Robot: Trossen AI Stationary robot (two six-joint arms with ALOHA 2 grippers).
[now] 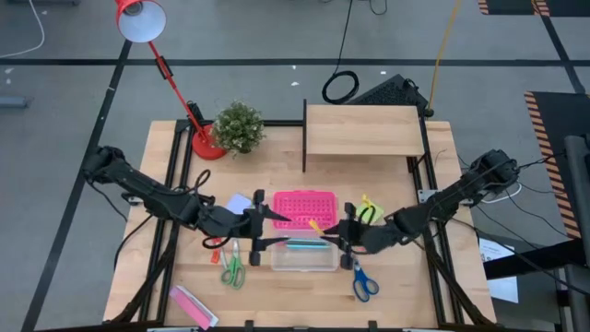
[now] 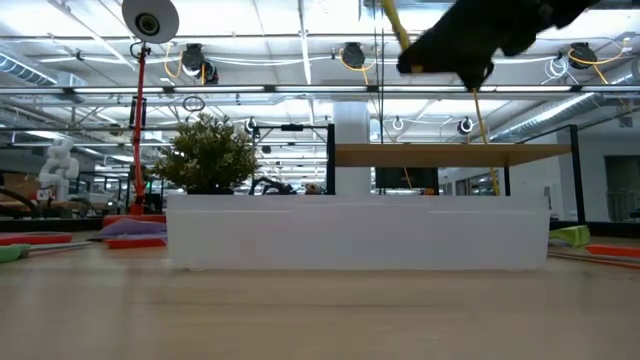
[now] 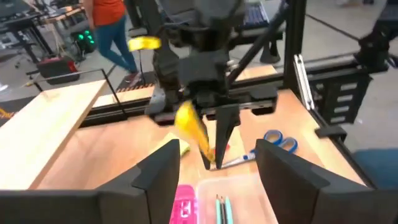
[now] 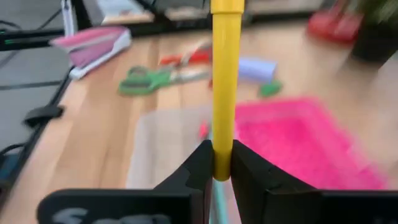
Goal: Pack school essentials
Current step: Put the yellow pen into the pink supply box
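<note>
Light wooden slatted table (image 1: 157, 267) in an open workshop hall with ceiling pipes and lamps: at centre a clear rectangular plastic box (image 1: 303, 255), with its pink perforated lid (image 1: 304, 208) just behind it. Right pincer (image 4: 216, 163), above the box's right end, pinches a yellow marker (image 4: 225, 81); left pincer (image 1: 269, 231), fingers spread, hangs at the box's left end. Green-handled scissors (image 1: 231, 267) lie left of the box, blue-handled scissors (image 1: 362, 279) right, a red desk lamp (image 1: 175, 78) well behind.
</note>
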